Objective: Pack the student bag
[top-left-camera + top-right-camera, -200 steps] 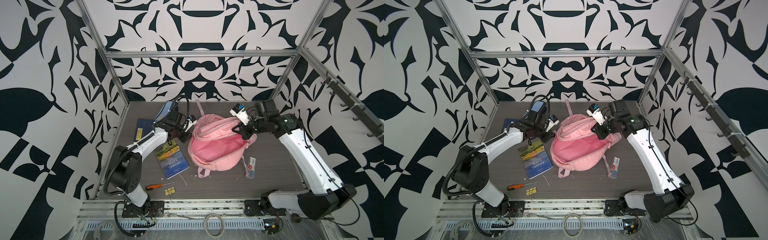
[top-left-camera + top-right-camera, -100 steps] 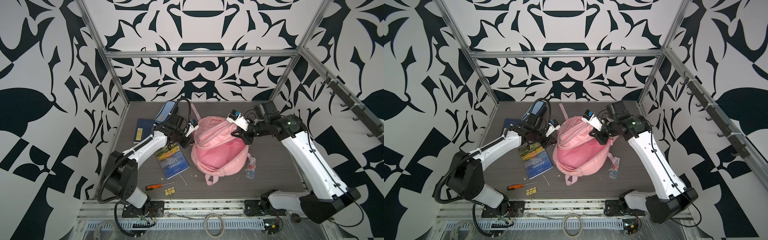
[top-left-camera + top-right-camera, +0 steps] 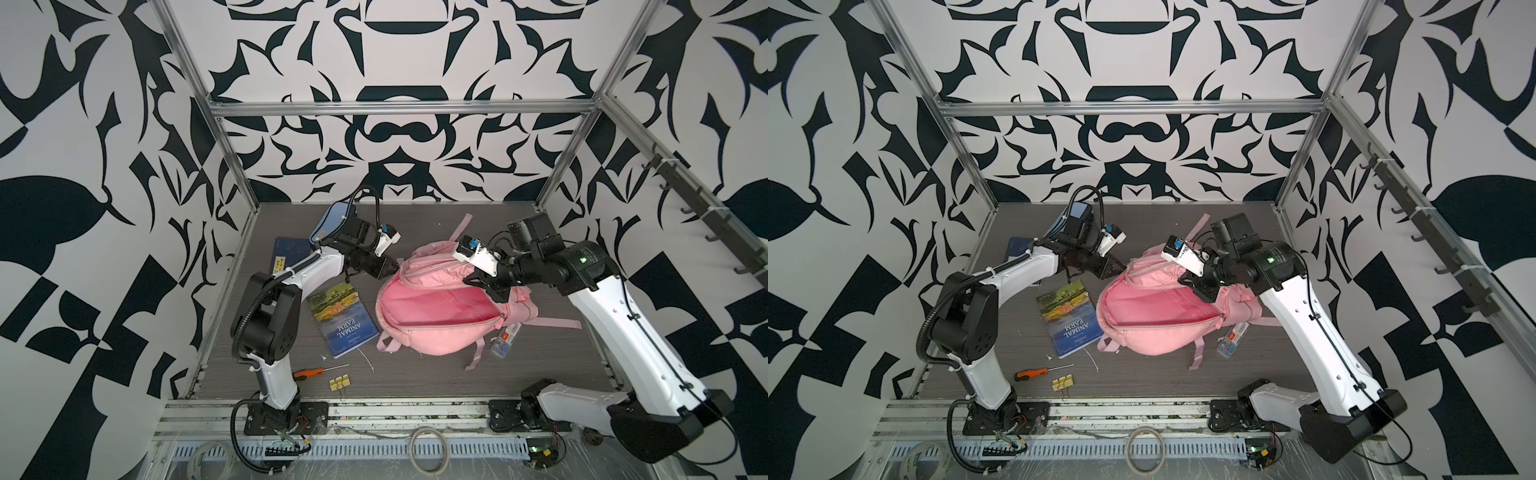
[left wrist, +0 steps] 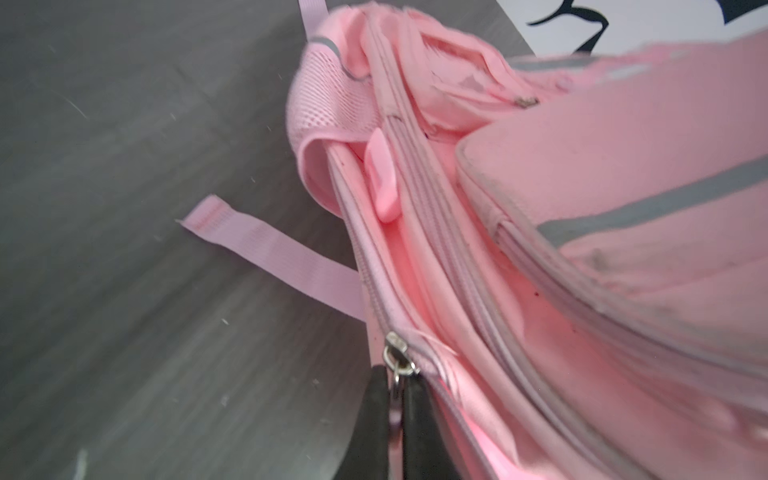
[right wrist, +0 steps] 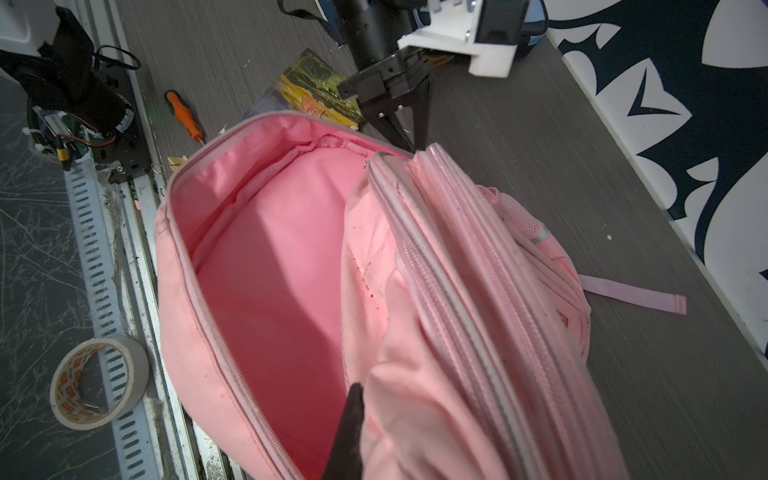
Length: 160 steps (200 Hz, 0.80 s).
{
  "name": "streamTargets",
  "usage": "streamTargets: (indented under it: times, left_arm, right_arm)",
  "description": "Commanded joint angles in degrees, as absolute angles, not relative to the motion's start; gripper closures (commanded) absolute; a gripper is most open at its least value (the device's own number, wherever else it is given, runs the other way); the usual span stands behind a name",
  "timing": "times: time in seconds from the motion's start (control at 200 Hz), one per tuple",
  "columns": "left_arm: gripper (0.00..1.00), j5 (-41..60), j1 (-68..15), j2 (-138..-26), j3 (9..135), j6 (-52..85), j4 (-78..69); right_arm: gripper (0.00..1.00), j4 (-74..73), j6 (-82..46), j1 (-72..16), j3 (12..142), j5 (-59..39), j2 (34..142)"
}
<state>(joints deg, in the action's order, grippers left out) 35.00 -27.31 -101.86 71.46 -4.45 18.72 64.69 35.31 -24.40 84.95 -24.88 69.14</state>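
The pink student bag (image 3: 436, 332) is held agape, its zip pull (image 4: 398, 365) clamped in the left tool (image 4: 394, 386) and its flap (image 5: 399, 415) pinched in the right tool (image 3: 483, 286).

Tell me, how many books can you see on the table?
2. The Animal Farm book lies flat beside the student bag. A dark blue book lies farther back on the left, partly hidden. More could be under the bag.

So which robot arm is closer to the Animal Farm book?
Left. The left arm's jaws pinch the zip pull at the student bag's corner, just past the book; the right arm's jaws grip the bag's other side, across its opening.
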Motion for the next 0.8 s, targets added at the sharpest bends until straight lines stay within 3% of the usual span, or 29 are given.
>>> streamTargets:
  times: [0.0, 0.19, 0.475, 0.645, 0.795]
  left_arm:
    - [1.0, 38.4, -30.6, -94.6, 66.9, -3.2, 18.8]
    - [1.0, 38.3, -33.9, -90.5, 64.0, 0.2, 16.4]
    - [1.0, 39.1, -35.2, -98.9, 72.6, 2.9, 13.7]
    - [1.0, 25.3, -36.1, -101.9, 67.8, 6.5, 8.3]
    - [1.0, 23.8, -37.1, -99.3, 63.8, 12.3, 3.7]
  right_arm:
    - [1.0, 61.3, 35.3, -23.4, 87.7, -25.3, 68.3]
    - [1.0, 60.8, 35.9, -22.7, 88.3, -26.4, 67.8]
    - [1.0, 59.1, 36.0, -22.7, 87.5, -27.1, 66.9]
    - [1.0, 57.6, 33.8, -20.6, 86.3, -27.9, 65.1]
    - [1.0, 54.4, 30.8, -18.7, 83.0, -26.0, 64.2]
